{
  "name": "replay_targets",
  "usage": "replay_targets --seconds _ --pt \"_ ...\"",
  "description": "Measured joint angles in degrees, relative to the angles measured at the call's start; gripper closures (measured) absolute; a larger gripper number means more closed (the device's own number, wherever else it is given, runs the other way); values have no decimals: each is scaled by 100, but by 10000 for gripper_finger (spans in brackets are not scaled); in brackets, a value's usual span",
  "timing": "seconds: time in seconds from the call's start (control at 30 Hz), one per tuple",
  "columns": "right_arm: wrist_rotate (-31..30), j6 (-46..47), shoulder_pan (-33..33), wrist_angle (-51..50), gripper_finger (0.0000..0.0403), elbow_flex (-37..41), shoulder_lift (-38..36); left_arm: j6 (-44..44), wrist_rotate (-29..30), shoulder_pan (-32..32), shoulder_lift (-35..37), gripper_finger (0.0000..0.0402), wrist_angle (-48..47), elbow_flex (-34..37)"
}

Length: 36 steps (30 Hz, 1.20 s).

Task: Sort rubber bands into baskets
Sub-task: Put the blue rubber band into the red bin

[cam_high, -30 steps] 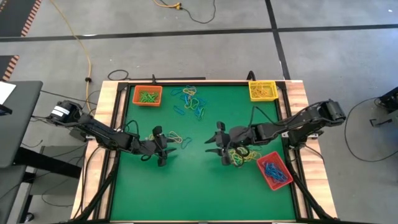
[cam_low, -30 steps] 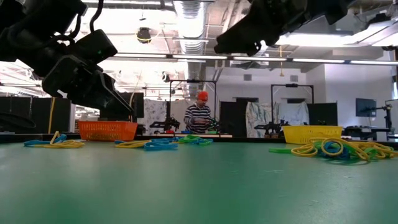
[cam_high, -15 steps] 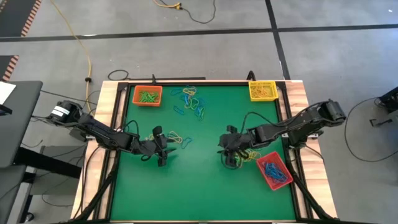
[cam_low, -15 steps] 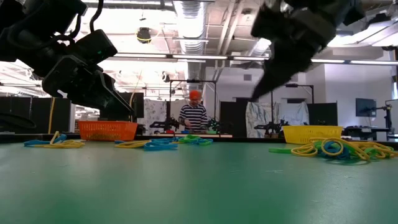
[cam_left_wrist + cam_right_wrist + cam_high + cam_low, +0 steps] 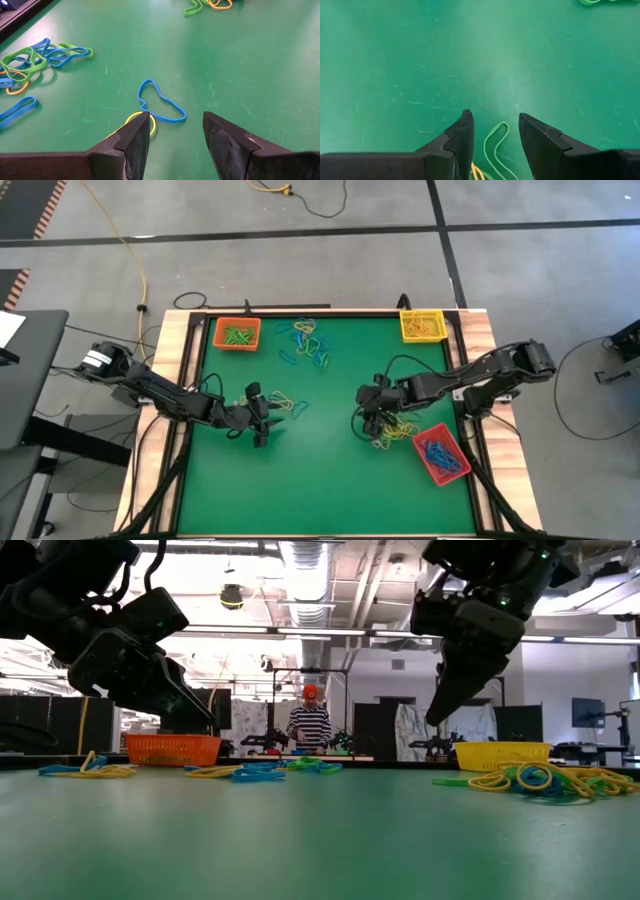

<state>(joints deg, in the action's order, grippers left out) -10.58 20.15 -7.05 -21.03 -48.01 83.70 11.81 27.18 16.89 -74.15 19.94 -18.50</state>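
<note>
Rubber bands lie scattered on the green table (image 5: 310,480): a mixed cluster (image 5: 305,345) beside the orange basket (image 5: 237,333), a yellow-and-green tangle (image 5: 395,432) next to the red basket (image 5: 440,454), which is full of blue ones. The right gripper (image 5: 368,408) hangs over that tangle's edge, fingers apart and empty, a green band (image 5: 496,150) between the tips. The left gripper (image 5: 262,416) hovers low, jaws spread, nothing held, over a blue band (image 5: 159,102) and a yellow one (image 5: 145,122). The yellow basket (image 5: 423,326) sits at the far corner. A person (image 5: 310,723) stands well beyond the table.
</note>
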Motion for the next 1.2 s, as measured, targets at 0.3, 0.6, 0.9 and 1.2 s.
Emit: replay_targets --seconds 0.3,0.6,0.9,1.2 --pt "113 208 33 -516 223 0 0 0 0 1 0 228 0 0" --pt "-293 -1138 495 1949 223 -5 565 0 2 0 0 228 -4 2" --pt "80 -1269 1961 2589 223 -516 1882 0 2 0 0 228 0 2" --pt "626 -1756 1949 2608 223 -1084 2534 0 0 2 0 228 -2 2"
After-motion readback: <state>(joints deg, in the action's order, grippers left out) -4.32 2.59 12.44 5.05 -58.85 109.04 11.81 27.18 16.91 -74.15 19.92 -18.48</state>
